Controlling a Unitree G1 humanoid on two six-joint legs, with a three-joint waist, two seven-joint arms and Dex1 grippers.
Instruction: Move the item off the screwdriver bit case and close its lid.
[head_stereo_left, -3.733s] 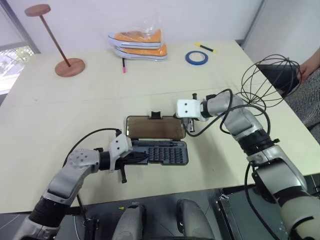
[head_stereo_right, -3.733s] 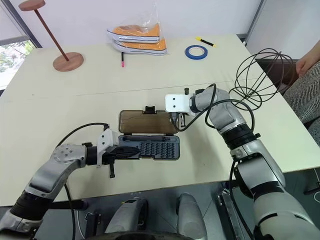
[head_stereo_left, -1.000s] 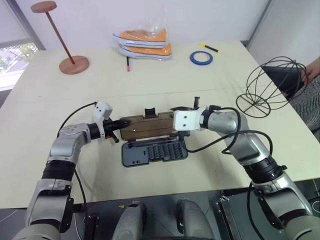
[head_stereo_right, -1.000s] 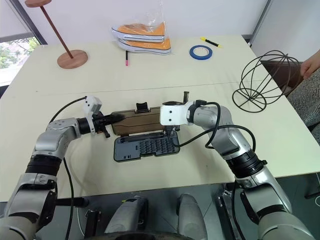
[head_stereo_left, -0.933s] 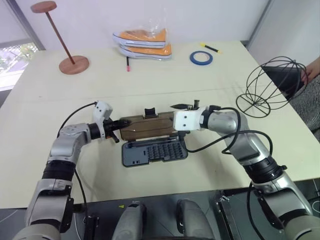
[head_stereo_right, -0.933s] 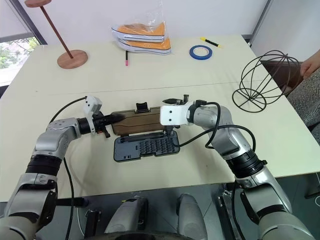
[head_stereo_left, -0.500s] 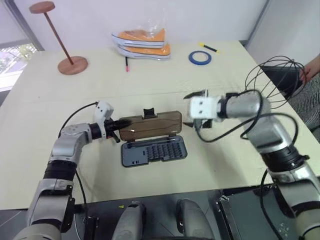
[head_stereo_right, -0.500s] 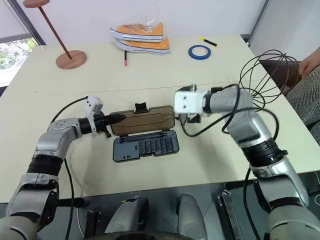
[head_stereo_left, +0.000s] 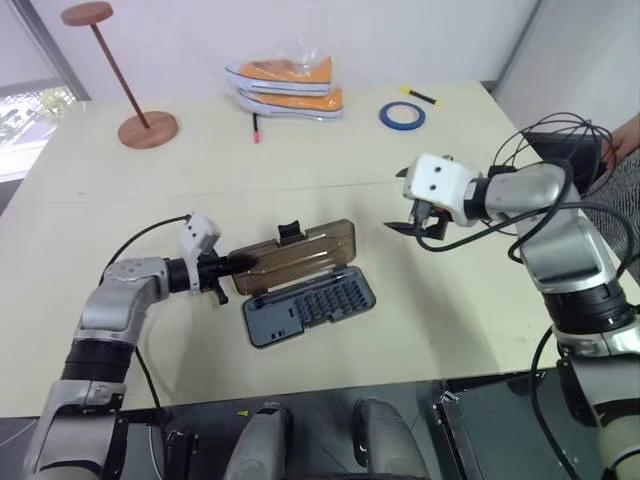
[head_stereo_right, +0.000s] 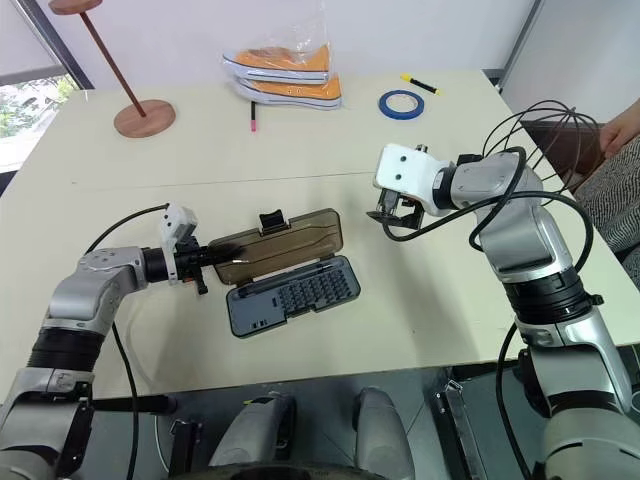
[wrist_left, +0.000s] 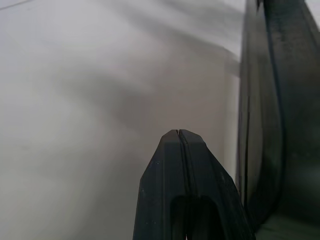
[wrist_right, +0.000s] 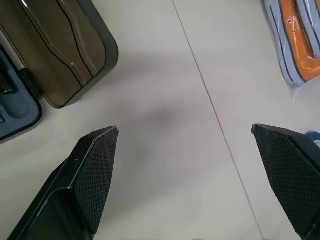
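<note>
Lying open, screwdriver bit case (head_stereo_left: 308, 305) (bits in rows); lid (head_stereo_left: 297, 257) raised.

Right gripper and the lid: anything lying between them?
Nothing: bare table separates the open right gripper from the lid, as the right wrist view shows.

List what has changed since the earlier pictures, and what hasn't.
The right gripper let go of the lid, opened wide and drew away to the right of the case. The case has swung askew. The left gripper, shut, is at the lid's left end. The lid remains open; the wire globe stays off it.
</note>
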